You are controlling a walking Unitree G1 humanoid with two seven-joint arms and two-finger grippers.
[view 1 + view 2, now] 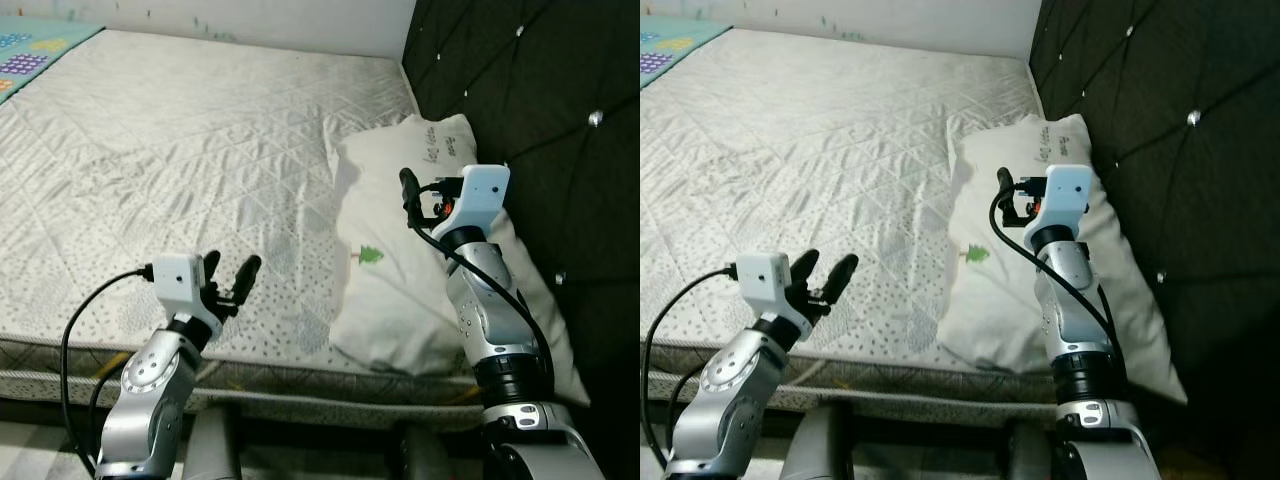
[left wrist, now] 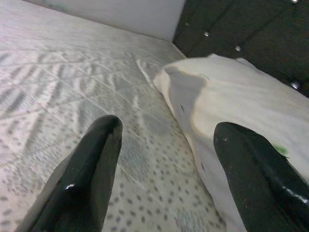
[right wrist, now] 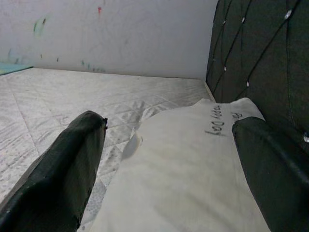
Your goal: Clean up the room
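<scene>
A white pillow (image 1: 420, 250) is lying on the mattress (image 1: 180, 180), leaning against the dark tufted headboard (image 1: 540, 90). The right gripper (image 3: 164, 159) is hovering over the pillow, fingers spread and empty. The left gripper (image 1: 232, 272) is hanging open above the mattress edge.

You have the quilted white mattress (image 1: 180, 170) spread before you, running back to the pale wall (image 1: 300, 20) behind it, with the dark tufted headboard (image 1: 540, 90) standing along its right side. The white pillow with a small green tree print (image 1: 385, 290) lies on the mattress's right edge, leaning against the headboard, and a patterned play mat (image 1: 30, 55) lies at the far left corner. Your left hand (image 1: 230, 278) hangs over the mattress's near edge, left of the pillow, fingers spread, while your right hand (image 1: 420, 205) is raised over the pillow, fingers apart.
</scene>
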